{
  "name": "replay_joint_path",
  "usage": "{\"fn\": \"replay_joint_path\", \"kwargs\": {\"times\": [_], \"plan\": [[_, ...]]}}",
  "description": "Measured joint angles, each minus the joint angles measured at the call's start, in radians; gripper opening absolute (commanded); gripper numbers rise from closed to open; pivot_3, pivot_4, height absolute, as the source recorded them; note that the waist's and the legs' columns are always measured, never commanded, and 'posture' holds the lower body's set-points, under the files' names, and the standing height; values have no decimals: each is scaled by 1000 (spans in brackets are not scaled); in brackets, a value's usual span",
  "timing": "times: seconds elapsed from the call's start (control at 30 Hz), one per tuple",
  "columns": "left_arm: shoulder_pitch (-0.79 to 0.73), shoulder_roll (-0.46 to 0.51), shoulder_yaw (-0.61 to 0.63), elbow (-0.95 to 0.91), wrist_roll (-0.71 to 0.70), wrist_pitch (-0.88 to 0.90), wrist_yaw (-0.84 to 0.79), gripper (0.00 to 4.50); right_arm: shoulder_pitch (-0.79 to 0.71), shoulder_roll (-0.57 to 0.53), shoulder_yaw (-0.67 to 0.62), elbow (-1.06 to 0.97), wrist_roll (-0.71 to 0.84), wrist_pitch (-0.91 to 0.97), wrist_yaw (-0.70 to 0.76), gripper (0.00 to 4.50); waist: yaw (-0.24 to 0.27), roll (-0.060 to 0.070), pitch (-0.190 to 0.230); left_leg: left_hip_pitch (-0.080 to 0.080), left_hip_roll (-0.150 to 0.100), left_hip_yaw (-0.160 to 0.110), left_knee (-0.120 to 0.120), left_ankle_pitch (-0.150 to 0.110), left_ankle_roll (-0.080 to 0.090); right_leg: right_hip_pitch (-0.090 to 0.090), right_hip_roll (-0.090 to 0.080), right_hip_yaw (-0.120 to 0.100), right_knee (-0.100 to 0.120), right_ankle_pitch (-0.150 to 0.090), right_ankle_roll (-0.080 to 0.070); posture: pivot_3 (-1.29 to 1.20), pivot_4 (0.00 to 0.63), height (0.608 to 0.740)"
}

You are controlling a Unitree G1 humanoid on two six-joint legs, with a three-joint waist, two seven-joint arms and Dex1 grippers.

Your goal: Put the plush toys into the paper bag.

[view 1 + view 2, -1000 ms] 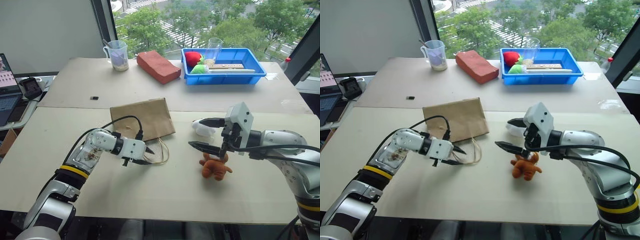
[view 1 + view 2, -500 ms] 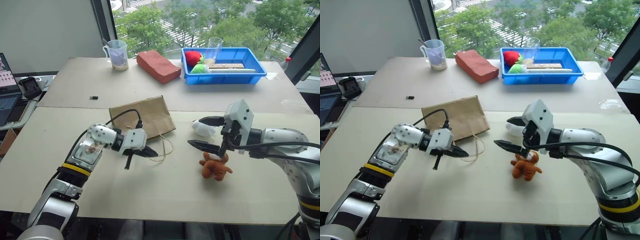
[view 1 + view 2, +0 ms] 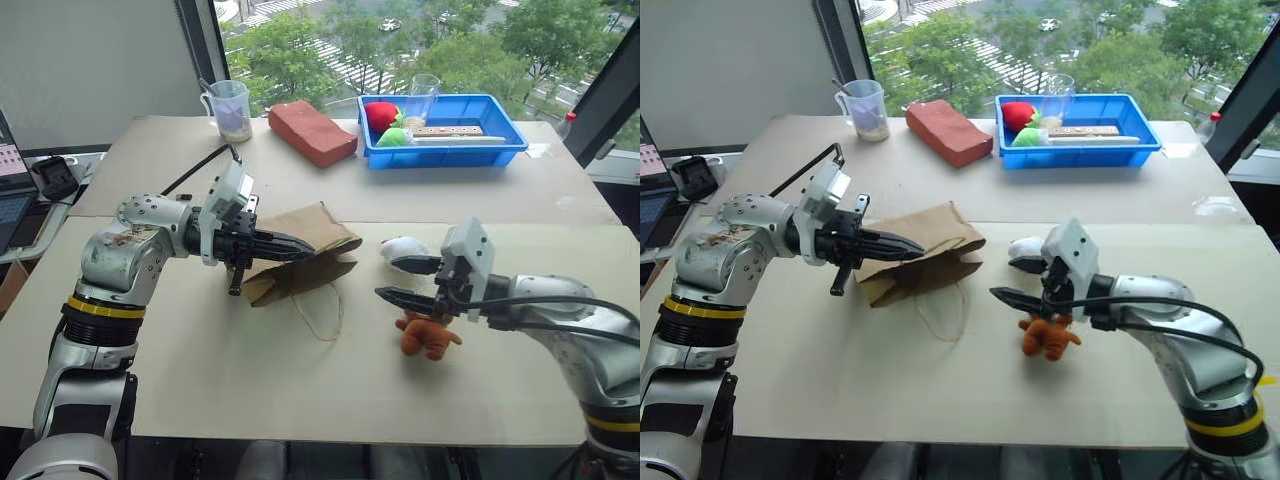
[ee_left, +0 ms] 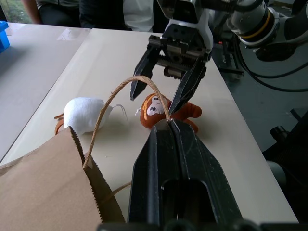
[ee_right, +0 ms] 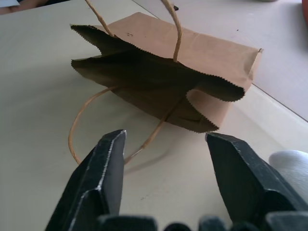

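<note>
While the bag rests on the desk with its top end lifted: its mouth gapes toward the right claw.
Left claw [image 3: 300, 247]: pinching the paper bag [image 3: 300, 262] handle.
Right claw [image 3: 398, 279]: spread above monkey toy [image 3: 425, 335].
White toy [image 3: 402, 248]: just beyond that claw, on the desk [image 3: 400, 385].

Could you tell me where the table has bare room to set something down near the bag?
Bare tabletop lies along the near edge, in front of the paper bag and brown monkey. It is crowded between the bag's mouth, the white toy and the right end effector.

Lab: tabletop [image 3: 300, 380], laptop [image 3: 12, 165], high window [image 3: 400, 40]
</note>
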Motion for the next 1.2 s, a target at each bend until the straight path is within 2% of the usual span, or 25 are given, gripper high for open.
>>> {"fn": "replay_joint_path", "kwargs": {"times": [0.17, 0.2, 0.43, 0.6, 0.8, 1.03, 1.2], "plan": [[5, -6, 20, -22, -31, 27, 38, 0, -55, 157, 129, 87, -81, -41, -59, 170, -13, 0, 0, 0, 0, 0, 0, 0, 0, 0, 0, 0, 0, 0, 0, 0, 150, 740], [5, -7, 20, -26, -33, 27, 42, 0, -71, 186, 148, 112, -99, -49, -68, 14, -14, 0, 0, 0, 0, 0, 0, 0, 0, -1, 0, 0, 0, 0, 0, 0, 150, 740], [6, -5, 36, -36, -42, 31, 70, 0, -159, 399, 240, 356, -208, -142, -138, 14, -14, 0, 0, 0, 0, -1, -2, 0, 0, -1, 0, 0, 1, 0, 0, 0, 150, 740], [4, -5, 50, -35, -43, 39, 86, 0, -201, 494, 283, 548, -294, -201, -165, 14, -17, 0, 0, 0, 0, -1, -3, 0, -1, -2, 0, 0, 2, 0, 0, 0, 150, 740], [-13, -3, 59, -11, -22, 11, 136, 0, -242, 550, 311, 664, -378, -234, -205, 14, -21, 0, 0, 1, 0, -1, -3, 1, -1, -2, 0, 0, 2, 0, 0, 0, 150, 740], [-157, -46, 184, 35, 8, -67, 362, 0, -290, 614, 309, 750, -447, -259, -259, 14, -28, 1, 0, 3, 0, -2, -3, 1, -2, -1, 1, 0, 3, 0, -1, 0, 150, 740], [-173, -66, 223, 29, 6, -81, 470, 0, -322, 626, 308, 790, -460, -262, -259, 14, -39, 1, 0, 3, 0, -2, -4, 1, -2, -2, 1, 0, 4, 0, -1, 0, 150, 740]]}}
